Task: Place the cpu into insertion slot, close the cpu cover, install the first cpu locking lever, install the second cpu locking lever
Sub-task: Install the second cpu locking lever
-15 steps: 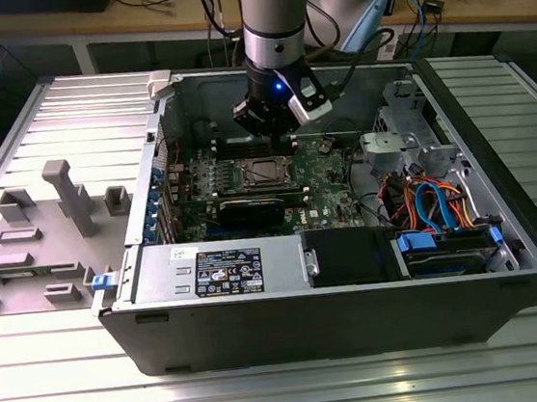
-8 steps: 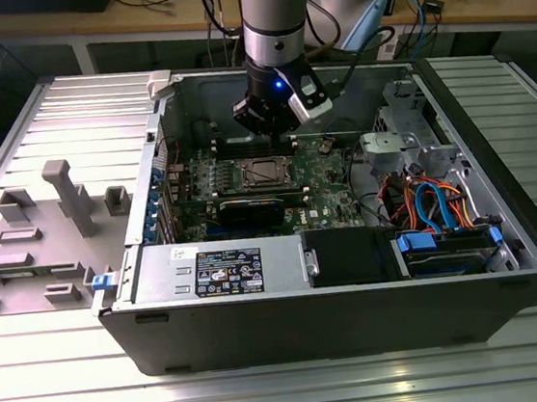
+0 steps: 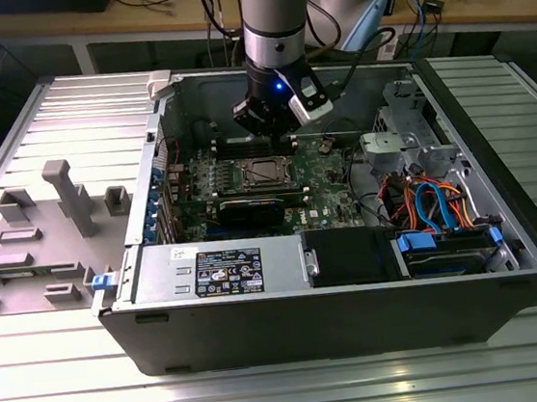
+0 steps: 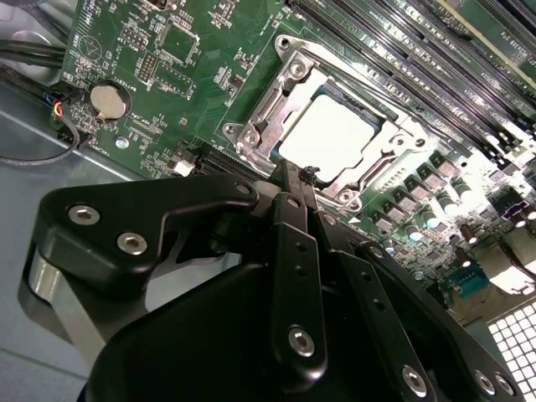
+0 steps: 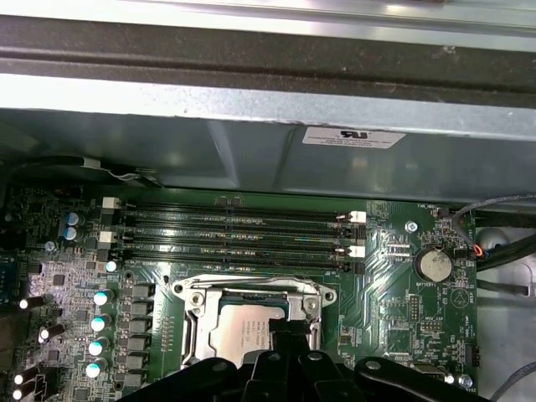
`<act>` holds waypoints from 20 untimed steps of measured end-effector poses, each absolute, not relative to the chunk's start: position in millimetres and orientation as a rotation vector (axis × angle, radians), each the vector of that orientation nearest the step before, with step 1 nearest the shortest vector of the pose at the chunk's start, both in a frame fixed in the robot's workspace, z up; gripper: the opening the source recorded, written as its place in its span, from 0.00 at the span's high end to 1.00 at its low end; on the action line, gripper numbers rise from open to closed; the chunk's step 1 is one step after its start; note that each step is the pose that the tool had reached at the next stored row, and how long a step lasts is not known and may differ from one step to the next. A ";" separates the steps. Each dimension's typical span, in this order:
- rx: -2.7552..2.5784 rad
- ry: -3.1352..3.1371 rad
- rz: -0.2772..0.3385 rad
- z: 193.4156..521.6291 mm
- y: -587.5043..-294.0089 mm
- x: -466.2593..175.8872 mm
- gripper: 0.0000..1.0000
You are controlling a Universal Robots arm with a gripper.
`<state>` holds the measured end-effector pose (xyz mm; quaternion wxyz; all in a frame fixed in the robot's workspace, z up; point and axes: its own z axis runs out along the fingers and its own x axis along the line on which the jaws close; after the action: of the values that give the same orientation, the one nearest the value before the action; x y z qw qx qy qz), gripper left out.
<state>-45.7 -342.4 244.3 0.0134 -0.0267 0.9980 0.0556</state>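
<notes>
Pincer above the socket, chip already seated

You have the flat square silver-tan cpu (image 4: 335, 134) lying in the silvery-rimmed square insertion slot (image 4: 251, 138) with the thin silvery cpu cover (image 5: 194, 295) framing it; the black pincer (image 4: 295, 176) hangs just above the socket's edge, tips together and holding nothing. Judge the chip light, stiff and fragile, best gripped by its edges. Long black memory slots (image 5: 234, 226) crowd one side, and the grey case wall (image 5: 251, 142) rises beyond them.
</notes>
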 end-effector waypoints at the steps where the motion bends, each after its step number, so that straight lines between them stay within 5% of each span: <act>1: -0.083 3.109 0.173 244.2 -342.4 -45.6 0.89; 16: -0.083 3.109 0.173 244.1 -343.8 -42.7 0.89; 20: -0.084 3.112 0.119 244.1 -344.5 -42.7 0.89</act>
<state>-42.7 -344.5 244.1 0.0130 -0.0269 0.9988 0.0382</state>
